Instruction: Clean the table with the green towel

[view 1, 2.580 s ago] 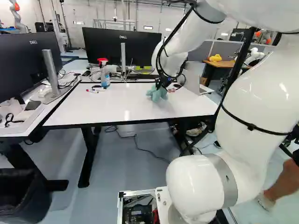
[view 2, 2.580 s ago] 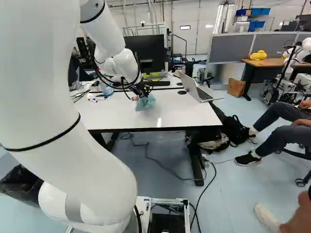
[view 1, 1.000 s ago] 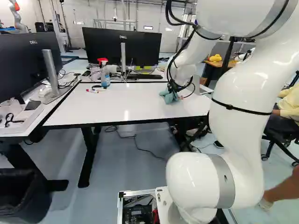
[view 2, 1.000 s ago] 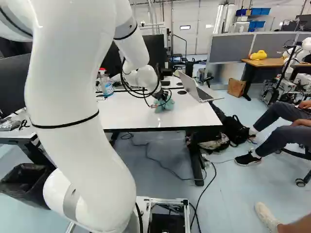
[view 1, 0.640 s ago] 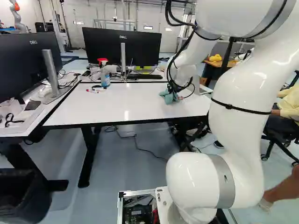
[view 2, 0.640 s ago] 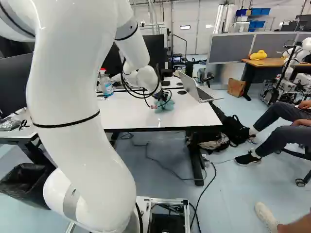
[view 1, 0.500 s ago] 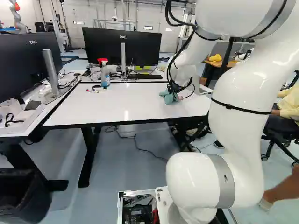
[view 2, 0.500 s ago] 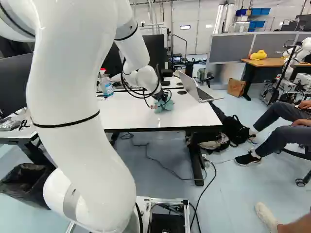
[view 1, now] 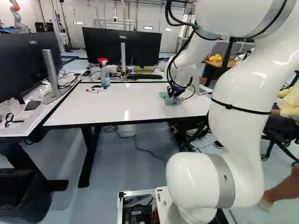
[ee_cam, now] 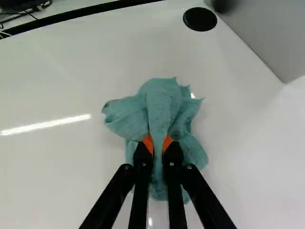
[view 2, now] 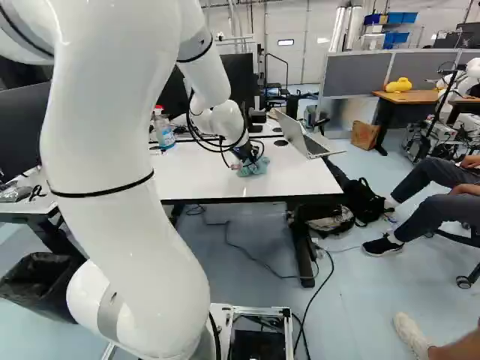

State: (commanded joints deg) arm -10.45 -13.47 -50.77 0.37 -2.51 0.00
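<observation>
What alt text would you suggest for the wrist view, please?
A black two-fingered gripper with orange pads grips a crumpled blue-green cloth towel on a glossy white tabletop. Ahead are a flat, round black disc and part of a smooth grey object.

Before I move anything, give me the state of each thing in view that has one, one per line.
Hand: shut on the towel
Green towel: crumpled, on the white table
Laptop: open
Spray bottle: upright
Markers: lying flat, caps too small to judge
Monitor: upright, back towards me
Black bin: upright, open at the top
</observation>
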